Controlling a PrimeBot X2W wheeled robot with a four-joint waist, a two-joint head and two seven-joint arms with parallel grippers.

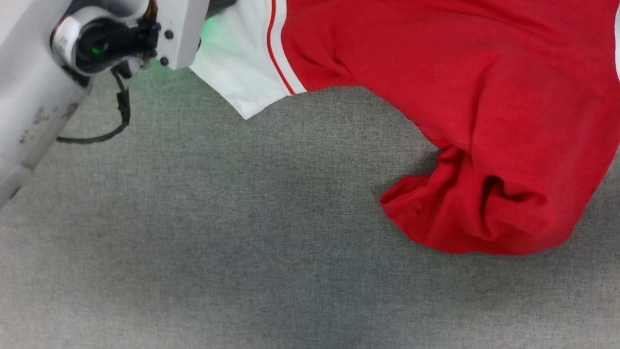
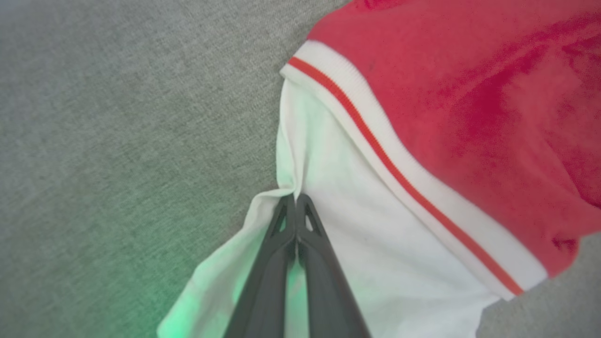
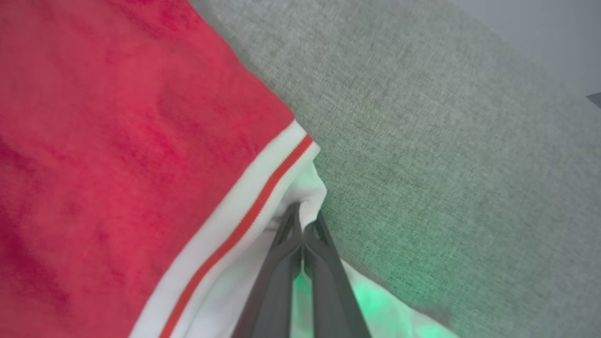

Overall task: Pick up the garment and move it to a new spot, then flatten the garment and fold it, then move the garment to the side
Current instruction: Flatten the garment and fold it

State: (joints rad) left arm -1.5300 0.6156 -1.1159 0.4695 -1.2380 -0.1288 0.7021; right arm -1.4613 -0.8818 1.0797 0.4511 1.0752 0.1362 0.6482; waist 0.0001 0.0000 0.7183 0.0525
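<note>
Garment [image 1: 484,97] on grey woven surface [image 1: 242,252], left gripper [image 2: 296,199] and right gripper [image 3: 304,220] pinching sleeves [image 2: 375,244]

Left forearm [image 1: 29,97], upper left of the head view: pale grey-white casing with brownish scuff marks [image 1: 41,116]. Wrist joint [image 1: 94,46]: round, silver-ringed, black core with a small green light [image 1: 99,50]. Flat white plate [image 1: 186,29] bearing two dark screws [image 1: 168,34]. Black cable [image 1: 123,109], looped below the joint. Left gripper [image 2: 296,197] and right gripper [image 3: 304,212], bottom centre of each wrist view: two long dark grey fingers [image 2: 267,281], triangular cut-outs near the tips
</note>
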